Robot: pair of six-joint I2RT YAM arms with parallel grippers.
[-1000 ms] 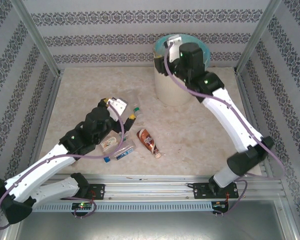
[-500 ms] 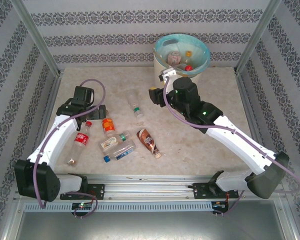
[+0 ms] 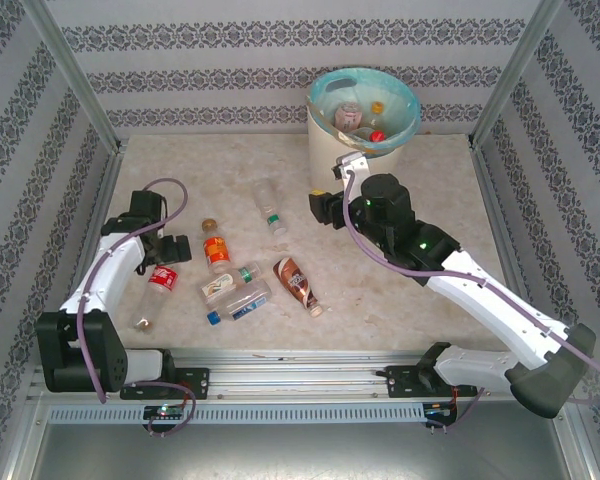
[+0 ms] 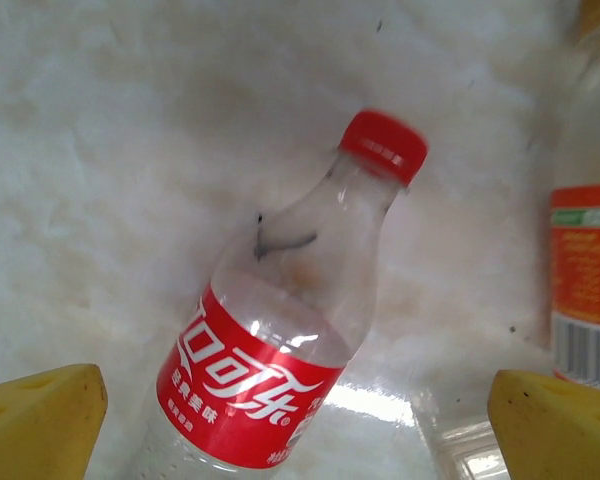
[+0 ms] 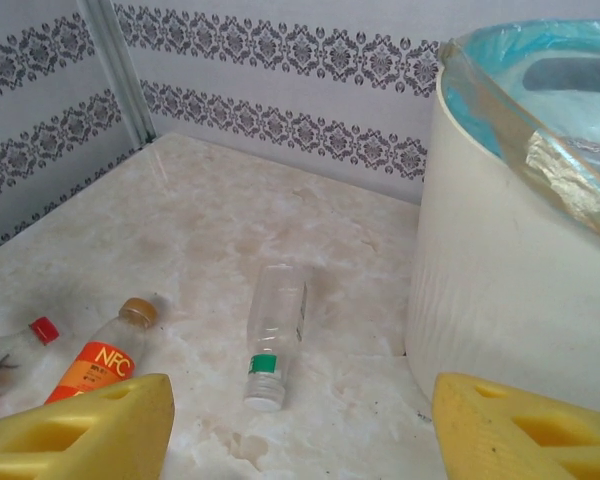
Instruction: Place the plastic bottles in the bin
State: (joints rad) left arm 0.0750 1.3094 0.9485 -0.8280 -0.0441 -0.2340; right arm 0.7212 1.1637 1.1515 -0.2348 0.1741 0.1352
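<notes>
Red-capped bottle (image 4: 280,330) lies beneath your wide-open, empty left gripper (image 4: 298,420); right gripper (image 5: 300,440), open and empty too, has the bin (image 5: 480,260) beside it. Some bottles (image 3: 352,116) binned, six left.

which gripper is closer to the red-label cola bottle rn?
Left. The left gripper hangs open directly above the cola bottle, which lies on the table. The right gripper is well across the table, open, just in front of the bin.
</notes>
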